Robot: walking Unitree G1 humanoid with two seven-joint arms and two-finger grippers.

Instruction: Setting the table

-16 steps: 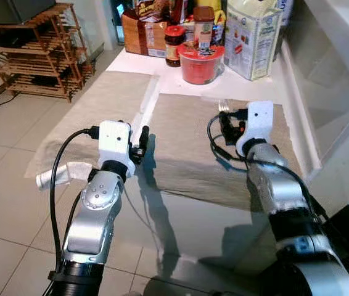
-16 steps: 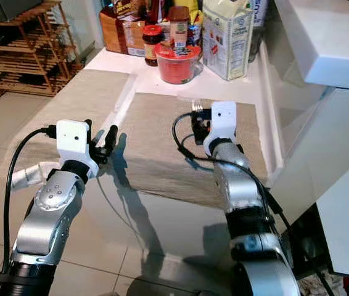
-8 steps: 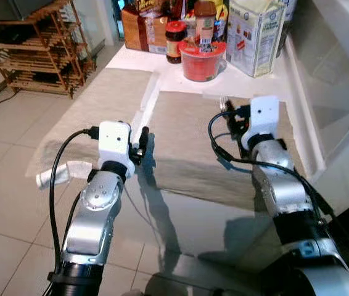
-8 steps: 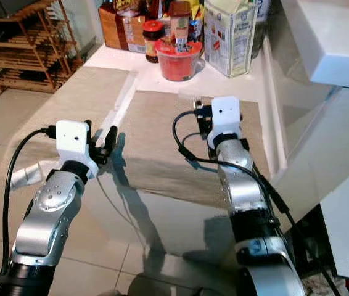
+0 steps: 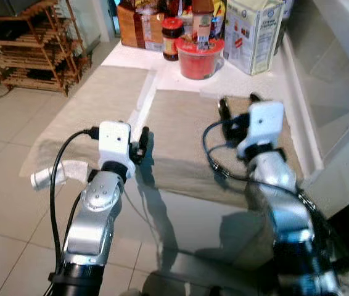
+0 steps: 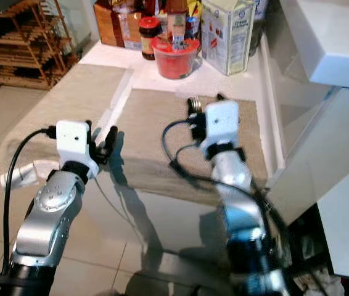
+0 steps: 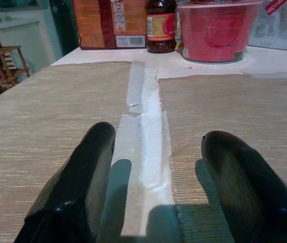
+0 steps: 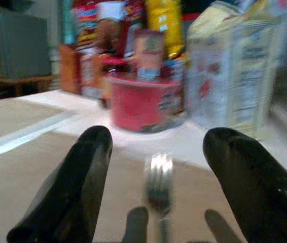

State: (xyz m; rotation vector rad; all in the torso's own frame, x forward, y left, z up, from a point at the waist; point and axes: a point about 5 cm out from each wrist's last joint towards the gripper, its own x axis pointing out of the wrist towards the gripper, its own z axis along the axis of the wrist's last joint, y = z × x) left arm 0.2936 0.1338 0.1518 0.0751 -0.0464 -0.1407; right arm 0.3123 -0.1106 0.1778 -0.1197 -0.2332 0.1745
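Fork [image 8: 158, 188] lies on the mat just ahead of the right gripper's [image 8: 156, 177] parted jaws.

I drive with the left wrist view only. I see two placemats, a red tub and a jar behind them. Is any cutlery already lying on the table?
Observer: Yes. A fork lies on the right placemat.
Operator: Does the right tool hold it?
Observer: No. The right tool is open, and the fork lies on the mat just ahead of it, in line with the gap, not gripped.
Operator: Is anything lying beside the left arm?
Observer: A white roll, perhaps a cloth, lies by the near corner of the left placemat, on the outer side of the left arm.
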